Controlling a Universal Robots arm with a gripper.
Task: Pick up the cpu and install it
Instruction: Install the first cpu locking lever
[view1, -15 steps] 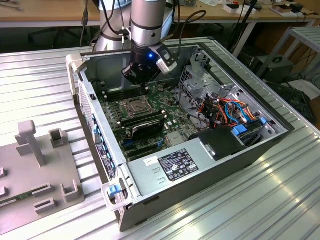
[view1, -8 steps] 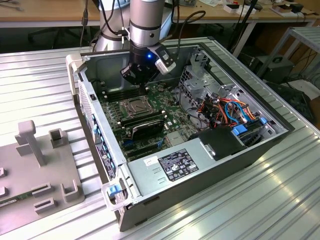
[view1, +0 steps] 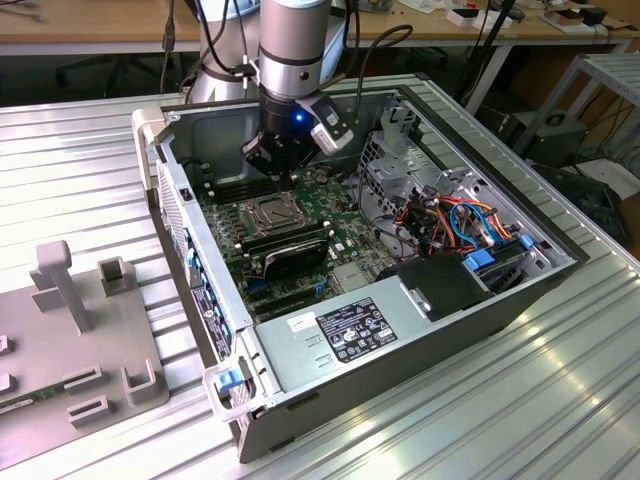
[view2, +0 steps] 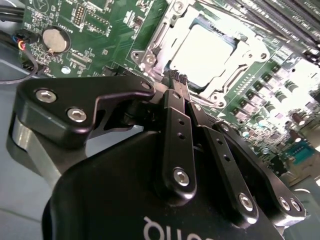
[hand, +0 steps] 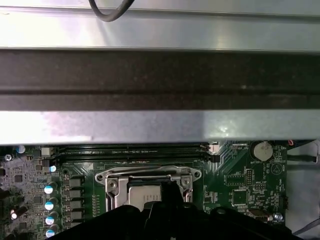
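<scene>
Reaching straight down into the open computer case (view1: 560, 262), the arm holds its wrist vertical, a blue light glowing on the side of it, and the gripper (view1: 283, 172) hangs just above the motherboard (view1: 345, 235), close to the socket (view1: 271, 211) and toward the case's back wall.

And the claw? The second wrist view gives the answer: the gripper (view2: 176, 78) has its two black fingers (view2: 172, 107) drawn together, tips meeting with nothing visible between them, poised over the near edge of the socket (view2: 157, 37). Inside that metal frame lies the cpu (view2: 202, 55), a pale square face glaring under the light, lying flat in the socket's opening, apart from the fingertips. A round coin battery (view2: 54, 40) sits off on the green board beside it.

Over to the first wrist view now, and it offers a different angle: the socket (hand: 150, 181) from the other side, its frame half hidden behind the dark gripper body, the long memory slots (hand: 135, 150) running behind it, and beyond them the case wall (hand: 160, 80).

Only the exterior view takes in the wider scene: the power supply (view1: 345, 335) at the near end of the case, the coloured cable bundle (view1: 455, 225) on the exterior view's right, and a grey fixture (view1: 75, 330) out on the ribbed metal table (view1: 480, 400) on the exterior view's left.
</scene>
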